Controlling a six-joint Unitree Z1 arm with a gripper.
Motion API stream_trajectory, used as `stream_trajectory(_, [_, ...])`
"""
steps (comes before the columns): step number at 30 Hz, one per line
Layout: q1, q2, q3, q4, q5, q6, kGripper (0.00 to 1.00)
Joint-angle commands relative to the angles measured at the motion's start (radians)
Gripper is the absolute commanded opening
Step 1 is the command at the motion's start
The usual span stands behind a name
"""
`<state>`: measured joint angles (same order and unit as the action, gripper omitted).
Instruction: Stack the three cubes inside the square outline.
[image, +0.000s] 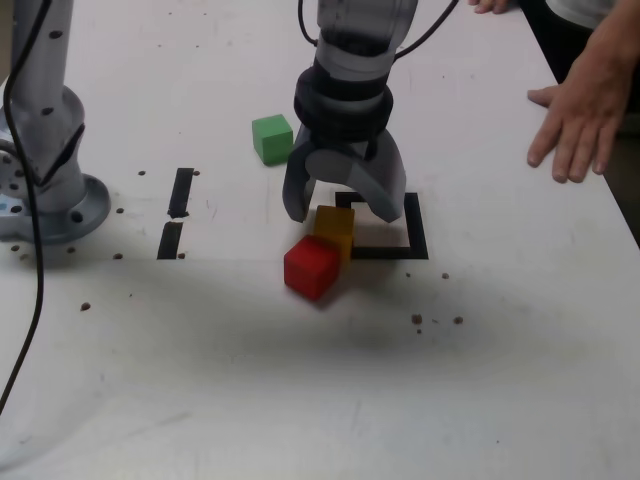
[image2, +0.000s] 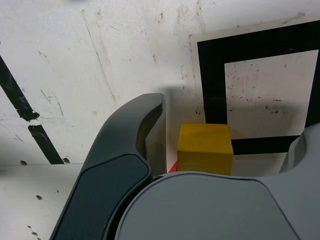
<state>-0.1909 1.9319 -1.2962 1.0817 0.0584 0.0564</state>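
Shows no long axis in the yellow solid cube (image: 335, 228), roughly squared to the thick black square outline (image: 417, 225) at its corner, but turns the red solid cube (image: 312, 267) corner-on in the exterior view. Leaves room on the outline's white centre, with red crowding yellow's near side and the green solid cube (image: 272, 139) well apart. Lines yellow up between the fingers of the wide-open, empty grey gripper (image: 345, 205).

Three small solid-coloured cubes: one red (image: 312, 268), one yellow (image: 335, 228), one green (image: 272, 139); one square outline of thick black strips (image: 417, 226) with a white centre; two short straight black strips (image: 181, 192); one grey robot gripper with two curved fingers (image: 383, 182); two bare human hands (image: 578, 125), one only partly visible
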Motion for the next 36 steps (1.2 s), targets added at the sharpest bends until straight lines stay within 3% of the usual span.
stream_trajectory(1, [0.005,0.008,-0.005,-0.001,-0.003,0.0,0.87])
stream_trajectory(6, [0.008,0.02,-0.006,-0.002,-0.01,-0.005,0.78])
stream_trajectory(11, [0.008,0.026,-0.006,-0.008,-0.013,-0.015,0.64])
stream_trajectory(20, [-0.002,0.025,-0.003,-0.02,-0.005,-0.023,0.27])
stream_trajectory(24, [-0.008,0.021,-0.001,-0.025,0.002,-0.028,0.17])
stream_trajectory(30, [-0.009,0.009,0.006,-0.019,0.011,-0.04,0.11])
stream_trajectory(36, [0.0,-0.036,0.011,0.015,0.045,-0.066,0.1])
